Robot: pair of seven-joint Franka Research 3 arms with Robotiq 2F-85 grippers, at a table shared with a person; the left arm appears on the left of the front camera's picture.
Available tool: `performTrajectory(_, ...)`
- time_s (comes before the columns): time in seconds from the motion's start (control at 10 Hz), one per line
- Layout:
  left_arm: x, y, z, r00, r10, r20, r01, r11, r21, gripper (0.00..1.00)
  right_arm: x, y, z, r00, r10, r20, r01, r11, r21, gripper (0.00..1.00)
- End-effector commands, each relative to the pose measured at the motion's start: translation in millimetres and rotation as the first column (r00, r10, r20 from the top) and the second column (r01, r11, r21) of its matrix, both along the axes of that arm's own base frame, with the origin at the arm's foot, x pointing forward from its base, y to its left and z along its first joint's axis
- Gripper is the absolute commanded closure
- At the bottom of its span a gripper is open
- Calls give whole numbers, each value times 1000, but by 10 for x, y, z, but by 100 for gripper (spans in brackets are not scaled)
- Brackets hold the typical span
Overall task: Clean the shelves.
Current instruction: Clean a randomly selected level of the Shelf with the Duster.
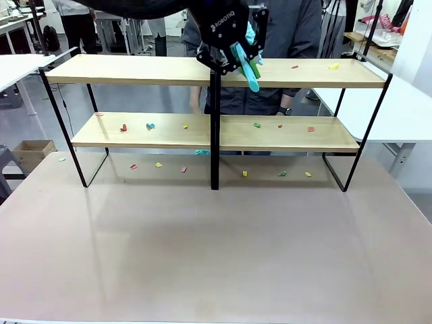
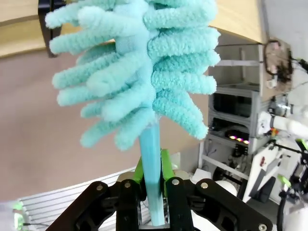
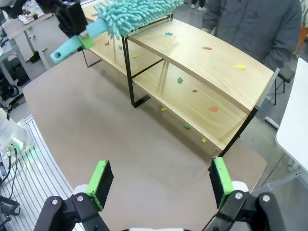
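- Gripping a teal duster [image 2: 144,72] by its handle, the left pincer [image 1: 243,62] is closed tight, with a green pad on either side of the stem. The fluffy head reaches out past its fingertips.
- The shelves [image 1: 135,69] lie just below and beyond this pincer, which hangs over the top board close to the black central post [image 1: 214,135].
- The right pincer [image 3: 161,185] is spread wide and holds nothing. It hovers above the table [image 3: 96,120], and the rack is well ahead of it.
- To the left of the left pincer, the top board shows no litter. To its right, a few coloured scraps [image 1: 295,67] lie on that board.
- Below the left pincer, the lower board carries scraps across both halves, and more lie on the table under the rack.
- My judgement is that the job is at an early stage. At most half of the top board looks swept, leaving its right half and the whole lower board to do.
- A person [image 1: 290,27] stands beyond the left pincer, behind the rack.
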State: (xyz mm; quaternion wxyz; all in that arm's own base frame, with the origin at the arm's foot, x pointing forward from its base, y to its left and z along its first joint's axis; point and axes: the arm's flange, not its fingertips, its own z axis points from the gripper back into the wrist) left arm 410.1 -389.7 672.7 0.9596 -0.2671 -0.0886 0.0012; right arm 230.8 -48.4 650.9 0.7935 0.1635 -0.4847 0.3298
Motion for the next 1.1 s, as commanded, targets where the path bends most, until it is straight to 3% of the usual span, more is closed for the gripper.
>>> performTrajectory(0.0,314,-213,121,998,31,-54,-27,996,83,100,0,1,6,1000,1,1,-1,1000,0,0)
performTrajectory(0.3,536,-375,22,993,-89,-81,99,986,137,100,0,1,6,1000,1,1,-1,1000,0,0)
performTrajectory(0.4,575,-433,-16,982,-129,-140,150,976,156,100,0,1,6,1000,1,1,-1,1000,0,0)
performTrajectory(0.6,623,-685,-49,948,-269,-173,295,943,151,100,0,1,6,1000,1,1,-1,1000,0,0)
performTrajectory(0.7,624,-700,-47,946,-276,-168,301,942,149,100,0,1,6,1000,1,1,-1,1000,0,0)
performTrajectory(1.0,581,-1065,14,855,-471,-217,503,855,126,100,0,1,6,1000,1,1,-1,1000,0,0)
